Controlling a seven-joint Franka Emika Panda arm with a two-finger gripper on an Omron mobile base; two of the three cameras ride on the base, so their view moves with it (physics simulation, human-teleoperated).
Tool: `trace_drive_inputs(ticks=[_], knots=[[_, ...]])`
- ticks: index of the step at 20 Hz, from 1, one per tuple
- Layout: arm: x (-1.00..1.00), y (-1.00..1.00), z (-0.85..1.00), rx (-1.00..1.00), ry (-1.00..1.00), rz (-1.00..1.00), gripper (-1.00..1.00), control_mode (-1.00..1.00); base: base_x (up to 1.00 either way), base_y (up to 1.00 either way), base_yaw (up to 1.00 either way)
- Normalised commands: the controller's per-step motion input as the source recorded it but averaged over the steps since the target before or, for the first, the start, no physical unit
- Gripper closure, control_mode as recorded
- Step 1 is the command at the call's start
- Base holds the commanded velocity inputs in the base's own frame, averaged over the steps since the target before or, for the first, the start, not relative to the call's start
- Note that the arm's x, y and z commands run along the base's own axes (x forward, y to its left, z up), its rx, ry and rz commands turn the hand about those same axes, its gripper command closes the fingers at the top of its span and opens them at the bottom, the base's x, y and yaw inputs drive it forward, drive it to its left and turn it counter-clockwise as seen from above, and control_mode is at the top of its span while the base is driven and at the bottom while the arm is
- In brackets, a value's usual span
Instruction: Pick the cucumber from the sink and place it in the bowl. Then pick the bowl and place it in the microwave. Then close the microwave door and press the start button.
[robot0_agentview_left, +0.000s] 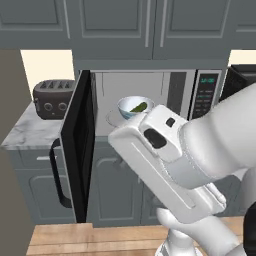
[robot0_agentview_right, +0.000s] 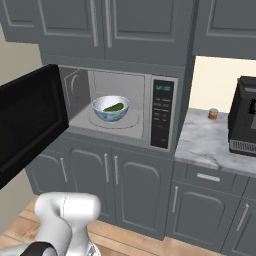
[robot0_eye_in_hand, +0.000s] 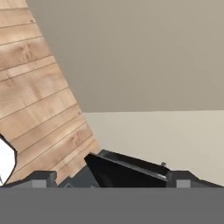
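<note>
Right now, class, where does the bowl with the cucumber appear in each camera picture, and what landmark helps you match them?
Left base view: the bowl sits upper centre, inside the microwave.
Right base view: left of centre, on the microwave's turntable.
Hand view: wooden floor and walls instead.
Shared landmark: the control panel, right of the bowl in both base views.
</note>
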Motion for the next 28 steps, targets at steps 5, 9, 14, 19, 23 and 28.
trace_drive_inputs(ticks=[5,9,14,19,23,28], knots=[[0.19,0.74,-0.43,-0.15,0.0,-0.07,-1.0,-1.0,0.0,0.0,0.0],[0.38,0.62,-0.55,-0.17,0.0,-0.17,-1.0,-1.0,0.0,0.0,0.0],[0.55,0.53,-0.6,-0.13,0.0,-0.21,-1.0,-1.0,0.0,0.0,0.0],[0.68,0.45,-0.57,-0.06,0.0,-0.16,-1.0,-1.0,0.0,0.0,0.0],[0.73,0.19,-0.73,-0.03,0.0,-0.13,-1.0,-1.0,0.0,0.0,0.0],[0.74,0.21,-0.6,-0.05,0.0,-0.1,-1.0,-1.0,0.0,0.0,0.0]])
